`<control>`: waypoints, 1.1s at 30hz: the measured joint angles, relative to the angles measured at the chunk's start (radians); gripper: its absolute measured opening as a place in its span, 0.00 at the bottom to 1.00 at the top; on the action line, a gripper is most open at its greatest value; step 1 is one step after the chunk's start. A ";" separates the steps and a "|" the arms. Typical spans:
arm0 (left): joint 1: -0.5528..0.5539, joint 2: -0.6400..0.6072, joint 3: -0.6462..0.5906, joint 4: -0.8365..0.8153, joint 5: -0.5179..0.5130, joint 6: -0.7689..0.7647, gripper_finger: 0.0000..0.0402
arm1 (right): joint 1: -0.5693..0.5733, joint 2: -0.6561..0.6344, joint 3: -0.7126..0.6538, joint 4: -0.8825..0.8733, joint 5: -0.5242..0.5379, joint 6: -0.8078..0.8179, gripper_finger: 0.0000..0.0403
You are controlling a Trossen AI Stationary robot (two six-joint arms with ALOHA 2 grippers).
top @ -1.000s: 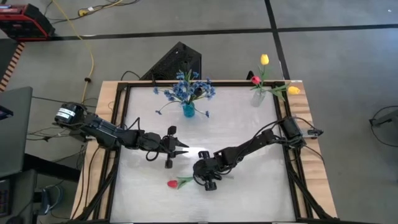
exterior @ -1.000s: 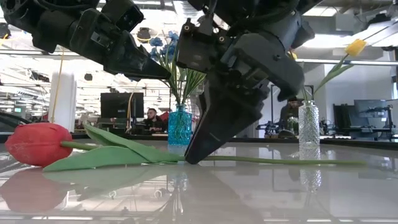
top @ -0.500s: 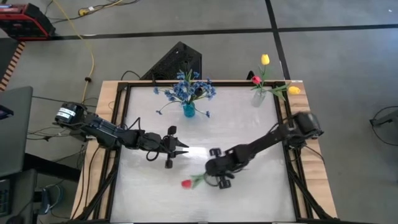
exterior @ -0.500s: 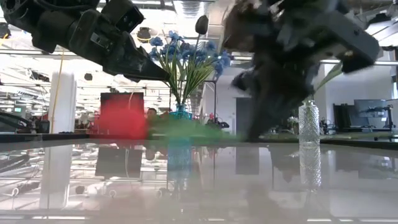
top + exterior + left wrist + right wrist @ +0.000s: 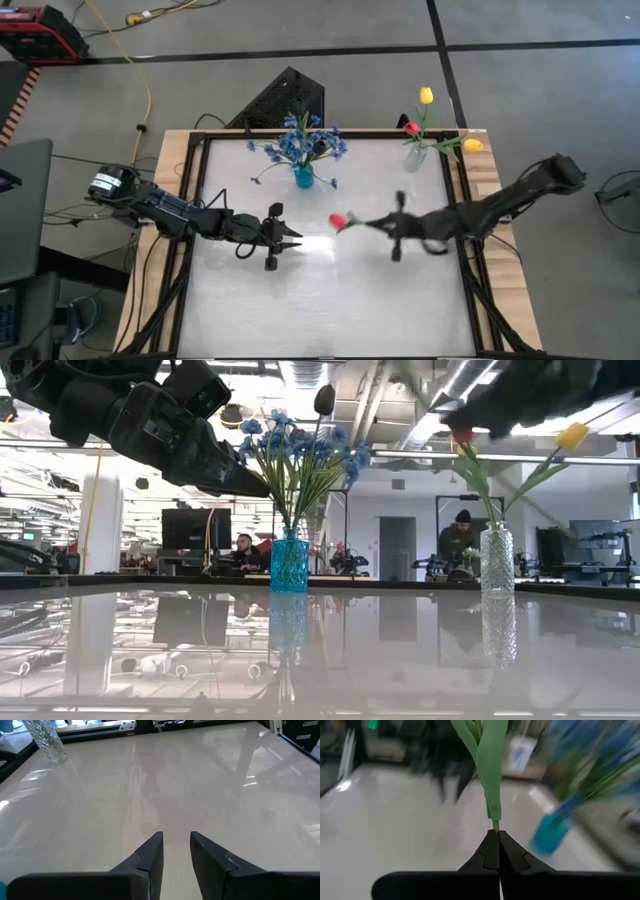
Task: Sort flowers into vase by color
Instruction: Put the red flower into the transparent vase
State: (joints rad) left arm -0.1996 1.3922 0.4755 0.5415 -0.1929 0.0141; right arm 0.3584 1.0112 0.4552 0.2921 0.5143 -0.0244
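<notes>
My right gripper (image 5: 374,222) is over the middle of the table, right of centre, shut on a red tulip (image 5: 338,221) with a green leaf (image 5: 492,770). My left gripper (image 5: 292,238) hovers over the left half of the table, open and empty; its fingers show in the left wrist view (image 5: 176,842). A blue vase (image 5: 302,178) holds blue sprays (image 5: 305,143) at the far middle. A clear vase (image 5: 415,157) at the far right holds a yellow tulip (image 5: 425,96), a red tulip (image 5: 411,128) and a second yellow tulip (image 5: 472,145). My right gripper pinches the tulip's thin stem (image 5: 496,825) just below the leaf, between its two fingertips. The fingers come from the table's right side. The tulip sticks out past the fingertips toward the table's left, bloom (image 5: 338,221) foremost, lifted clear of the table.
The glossy white tabletop (image 5: 300,300) is framed by a dark rail and wooden edge (image 5: 165,200). The two vases show in the low view as the blue one (image 5: 289,560) and the clear one (image 5: 496,560). People sit at desks in the room beyond.
My right gripper has lifted the red tulip off the table near the front and swung fast up, toward the far edge and the right edge. The tulip, which lay flat on the table, is now carried clear of it.
</notes>
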 joint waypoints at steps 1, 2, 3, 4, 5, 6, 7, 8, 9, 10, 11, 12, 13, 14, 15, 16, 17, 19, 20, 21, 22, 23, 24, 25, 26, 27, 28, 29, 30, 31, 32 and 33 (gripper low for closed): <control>0.000 0.000 0.000 0.000 -0.001 0.000 0.22 | 0.000 -0.062 -0.013 0.007 0.025 -0.039 0.04; 0.000 0.000 0.000 0.000 -0.002 0.000 0.22 | 0.000 -0.120 -0.023 0.010 0.050 -0.082 0.04; 0.000 0.000 0.000 0.000 -0.003 0.001 0.22 | -0.001 -0.172 -0.026 0.006 0.072 -0.127 0.04; 0.000 0.000 0.000 0.000 -0.004 0.007 0.22 | -0.005 -0.223 -0.026 0.012 0.092 -0.170 0.04; 0.000 0.000 0.000 0.000 -0.005 0.016 0.22 | -0.010 -0.269 -0.026 0.017 0.111 -0.211 0.04; 0.000 0.000 0.000 0.000 -0.005 0.021 0.22 | -0.017 -0.312 -0.026 0.033 0.137 -0.255 0.04; 0.000 0.000 0.000 0.001 -0.005 0.027 0.22 | -0.026 -0.354 -0.026 0.062 0.166 -0.299 0.04; 0.000 0.000 0.000 0.001 -0.005 0.028 0.22 | -0.037 -0.390 -0.026 0.087 0.199 -0.343 0.04; 0.000 0.000 0.000 0.001 -0.006 0.028 0.22 | -0.050 -0.422 -0.026 0.111 0.235 -0.390 0.04; 0.000 0.000 0.000 0.002 -0.010 0.029 0.22 | -0.065 -0.451 -0.026 0.137 0.266 -0.436 0.04; 0.000 0.000 0.000 0.002 -0.016 0.029 0.22 | -0.082 -0.476 -0.026 0.159 0.294 -0.478 0.04; 0.000 0.000 0.000 0.002 -0.021 0.030 0.22 | -0.104 -0.497 -0.026 0.179 0.314 -0.515 0.04; 0.000 0.000 0.000 0.002 -0.026 0.030 0.22 | -0.129 -0.518 -0.026 0.199 0.324 -0.544 0.04; 0.000 0.000 0.000 0.002 -0.031 0.030 0.22 | -0.156 -0.535 -0.026 0.212 0.326 -0.565 0.04; 0.000 0.000 0.000 0.001 -0.031 0.033 0.22 | -0.188 -0.549 -0.026 0.222 0.324 -0.575 0.04; 0.000 0.000 0.000 0.002 -0.032 0.037 0.22 | -0.223 -0.560 -0.026 0.230 0.319 -0.577 0.04; 0.000 0.000 0.000 0.001 -0.032 0.043 0.22 | -0.259 -0.564 -0.026 0.236 0.313 -0.576 0.04; 0.000 0.000 0.000 0.002 -0.032 0.046 0.22 | -0.339 -0.562 -0.034 0.254 0.298 -0.580 0.04; 0.000 0.000 0.000 0.001 -0.032 0.046 0.22 | -0.379 -0.560 -0.048 0.273 0.294 -0.581 0.04; 0.000 0.000 0.000 0.002 -0.032 0.046 0.22 | -0.428 -0.554 -0.067 0.309 0.287 -0.585 0.04; 0.000 0.000 0.000 0.002 -0.032 0.051 0.22 | -0.477 -0.547 -0.085 0.354 0.272 -0.591 0.04; 0.000 0.000 0.000 0.002 -0.032 0.054 0.22 | -0.528 -0.543 -0.105 0.402 0.251 -0.594 0.04; 0.000 0.000 0.000 0.002 -0.032 0.056 0.22 | -0.578 -0.539 -0.128 0.456 0.232 -0.591 0.04; 0.000 0.000 0.000 0.002 -0.032 0.056 0.22 | -0.625 -0.536 -0.152 0.513 0.214 -0.572 0.04; 0.000 0.000 0.000 0.001 -0.032 0.056 0.22 | -0.671 -0.533 -0.173 0.563 0.193 -0.543 0.04; 0.000 0.000 0.000 0.001 -0.032 0.053 0.22 | -0.715 -0.532 -0.193 0.611 0.170 -0.514 0.04; 0.000 0.000 0.000 0.002 -0.032 0.051 0.22 | -0.757 -0.532 -0.215 0.646 0.144 -0.489 0.04; 0.000 0.000 0.000 0.005 -0.032 0.051 0.22 | -0.796 -0.532 -0.233 0.664 0.120 -0.464 0.04; 0.000 -0.004 0.000 0.007 -0.032 0.050 0.22 | -0.837 -0.532 -0.247 0.669 0.093 -0.437 0.04; 0.000 -0.017 0.000 0.005 -0.031 0.049 0.22 | -0.874 -0.531 -0.260 0.668 0.066 -0.410 0.04; 0.000 -0.034 0.000 0.006 -0.032 0.048 0.22 | -0.908 -0.531 -0.271 0.665 0.044 -0.381 0.04; 0.000 -0.056 -0.001 0.012 -0.032 0.048 0.22 | -0.939 -0.530 -0.279 0.662 0.026 -0.353 0.04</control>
State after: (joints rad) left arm -0.1993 1.3363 0.4746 0.5531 -0.2245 0.0624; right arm -0.5802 0.4815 0.1760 0.9545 0.5405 -0.3775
